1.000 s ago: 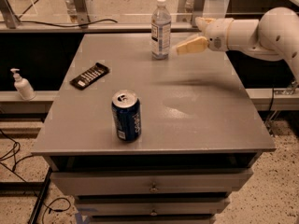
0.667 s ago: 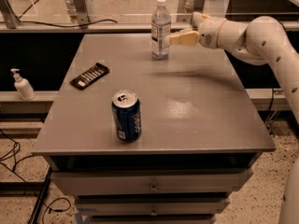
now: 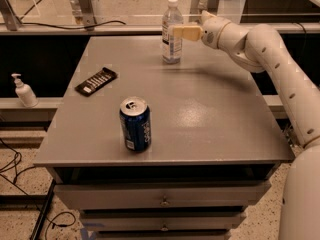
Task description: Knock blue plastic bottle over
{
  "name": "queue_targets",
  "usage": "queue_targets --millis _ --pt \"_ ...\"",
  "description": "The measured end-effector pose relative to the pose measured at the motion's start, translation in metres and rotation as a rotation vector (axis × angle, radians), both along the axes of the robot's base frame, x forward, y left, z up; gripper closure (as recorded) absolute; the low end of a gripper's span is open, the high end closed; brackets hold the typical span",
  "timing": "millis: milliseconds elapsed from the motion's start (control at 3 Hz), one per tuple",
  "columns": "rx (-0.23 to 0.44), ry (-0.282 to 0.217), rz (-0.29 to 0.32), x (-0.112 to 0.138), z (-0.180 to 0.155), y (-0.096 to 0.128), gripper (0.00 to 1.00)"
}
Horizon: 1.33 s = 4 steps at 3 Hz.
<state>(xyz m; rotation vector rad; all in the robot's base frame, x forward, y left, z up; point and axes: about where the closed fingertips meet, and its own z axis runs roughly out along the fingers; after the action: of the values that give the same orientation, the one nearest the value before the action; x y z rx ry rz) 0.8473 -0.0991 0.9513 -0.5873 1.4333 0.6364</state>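
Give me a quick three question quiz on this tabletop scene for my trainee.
1. True or false: the blue plastic bottle lies on its side.
2. Where is the gripper? A) above the black packet B) by the bottle's upper part C) beside the pump bottle
3. Which thing stands nearest the table's front edge?

Key: 1 false, it stands upright. 2 B. 3 the dark blue soda can.
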Motion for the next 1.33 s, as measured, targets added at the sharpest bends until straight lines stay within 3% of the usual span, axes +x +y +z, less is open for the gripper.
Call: queue_targets --millis 333,667,1000,1333 --pt "0.044 0.053 0.026 -0.004 -0.007 0.026 0.0" --pt "0.053 0.094 0.042 -0.009 -0.016 0.042 0.18" --pt "0.012 0.088 0.035 -0.012 -0.01 0.039 0.42" --pt "-0.068 0.042 0.033 -0.024 0.013 0.021 0.65"
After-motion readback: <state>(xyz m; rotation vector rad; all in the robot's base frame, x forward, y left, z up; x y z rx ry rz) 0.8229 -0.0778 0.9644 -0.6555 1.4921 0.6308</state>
